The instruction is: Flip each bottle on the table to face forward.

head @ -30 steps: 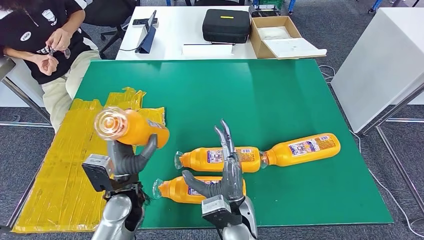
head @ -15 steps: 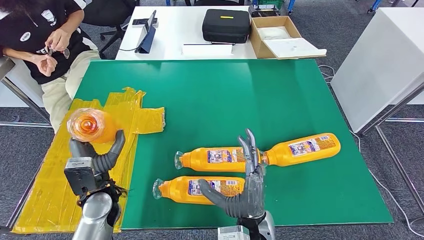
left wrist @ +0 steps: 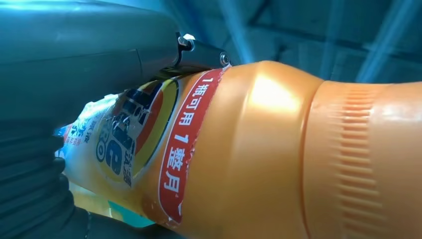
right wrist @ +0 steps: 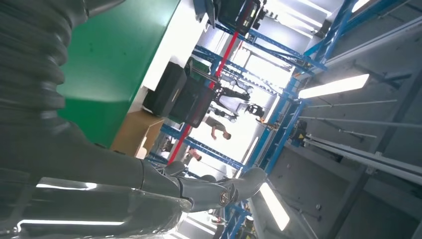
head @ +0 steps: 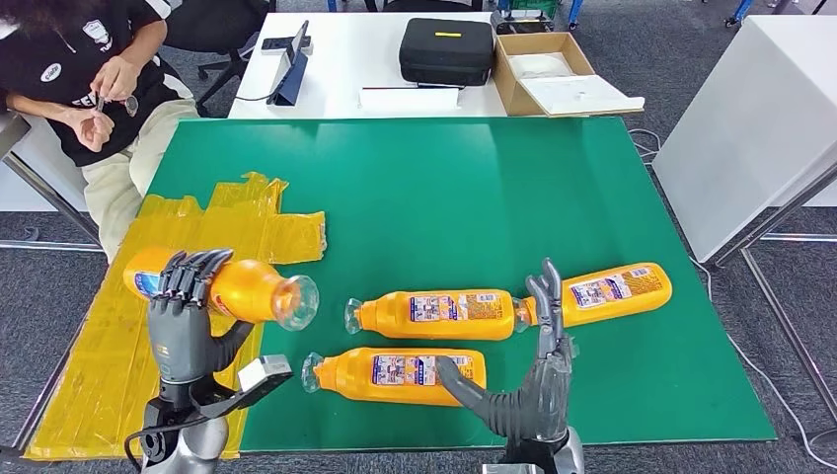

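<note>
Head view: the left hand is wrapped around a bottle, holding it up over the yellow sheet at the table's left side, lying level with its clear cap end pointing toward the other bottles. Three more lie on the green mat: the near bottle by the front edge, the middle bottle just behind it, and the far bottle cap-to-base with the middle one. The right hand stands by the near bottle's base, fingers spread and pointing up, holding nothing. A person sits at the far left corner, busy with something small.

Left wrist view: lots of bottle, and the colourful brand side of the label shows past the thumb, so the grip looks solid around the body.

Right wrist view: the thumb sticks out free, with nothing between the fingers.

To do this well I'd say set it down gently with the brand side up, and don't let go until it sits flat, since round bottles roll.
</note>
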`<state>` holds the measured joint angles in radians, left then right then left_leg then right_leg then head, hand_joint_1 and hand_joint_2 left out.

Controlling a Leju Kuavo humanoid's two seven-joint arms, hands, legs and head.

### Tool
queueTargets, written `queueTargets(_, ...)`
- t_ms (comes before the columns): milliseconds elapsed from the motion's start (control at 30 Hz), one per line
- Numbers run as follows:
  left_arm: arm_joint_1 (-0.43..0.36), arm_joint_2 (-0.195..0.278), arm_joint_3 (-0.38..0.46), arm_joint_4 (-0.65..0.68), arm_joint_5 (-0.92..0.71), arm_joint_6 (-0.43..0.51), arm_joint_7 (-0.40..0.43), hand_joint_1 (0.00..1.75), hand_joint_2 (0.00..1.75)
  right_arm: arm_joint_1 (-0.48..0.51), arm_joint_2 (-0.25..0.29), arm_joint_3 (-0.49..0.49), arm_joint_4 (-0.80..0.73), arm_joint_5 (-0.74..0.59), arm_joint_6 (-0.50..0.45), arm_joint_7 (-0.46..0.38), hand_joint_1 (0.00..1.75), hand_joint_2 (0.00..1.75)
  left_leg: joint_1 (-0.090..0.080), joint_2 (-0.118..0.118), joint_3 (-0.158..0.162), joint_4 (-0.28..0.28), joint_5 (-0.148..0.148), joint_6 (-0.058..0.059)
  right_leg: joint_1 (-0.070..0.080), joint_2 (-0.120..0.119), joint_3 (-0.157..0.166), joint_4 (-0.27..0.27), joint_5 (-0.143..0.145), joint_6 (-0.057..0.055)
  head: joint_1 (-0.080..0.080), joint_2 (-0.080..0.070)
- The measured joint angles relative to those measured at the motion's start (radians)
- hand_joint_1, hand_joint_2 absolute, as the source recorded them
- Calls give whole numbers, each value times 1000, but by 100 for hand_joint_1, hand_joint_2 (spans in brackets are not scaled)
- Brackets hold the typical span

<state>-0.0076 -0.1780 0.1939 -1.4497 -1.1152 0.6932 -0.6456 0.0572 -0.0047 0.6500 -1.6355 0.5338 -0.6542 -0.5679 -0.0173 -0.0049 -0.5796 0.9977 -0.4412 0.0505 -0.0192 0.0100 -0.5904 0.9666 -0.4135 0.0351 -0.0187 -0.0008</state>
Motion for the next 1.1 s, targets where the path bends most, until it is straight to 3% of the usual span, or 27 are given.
queueTargets(133, 0, -71, 165, 11, -159, 1, -36, 175, 175, -3, -7, -13, -7, -8, 0, -12, 0, 175, 0, 0, 0, 0, 0, 0, 0, 0, 0, 0, 0, 0, 0, 0)
queueTargets(300, -1, -106, 261, 22, -241, 2, 0, 175, 175, 3, -9, -32, -17, -6, 0, -30, 0, 175, 0, 0, 0, 0, 0, 0, 0, 0, -1, 0, 0, 0, 0, 0)
queueTargets(467, 0, -111, 306, 51, -290, 2, 76, 175, 175, 28, -6, -70, -41, -6, 0, -59, 0, 175, 0, 0, 0, 0, 0, 0, 0, 0, -1, 0, 0, 0, 0, 0)
queueTargets(800, -2, -111, 384, 135, -297, 2, 106, 175, 175, 45, -5, -86, -64, -7, 0, -47, 0, 175, 0, 0, 0, 0, 0, 0, 0, 0, 0, 0, 0, 0, 0, 0)
queueTargets(1100, -15, -111, 400, 185, -301, 2, 127, 175, 175, 43, -5, -86, -64, -9, 0, -42, 0, 175, 0, 0, 0, 0, 0, 0, 0, 0, 0, 0, 0, 0, 0, 0)
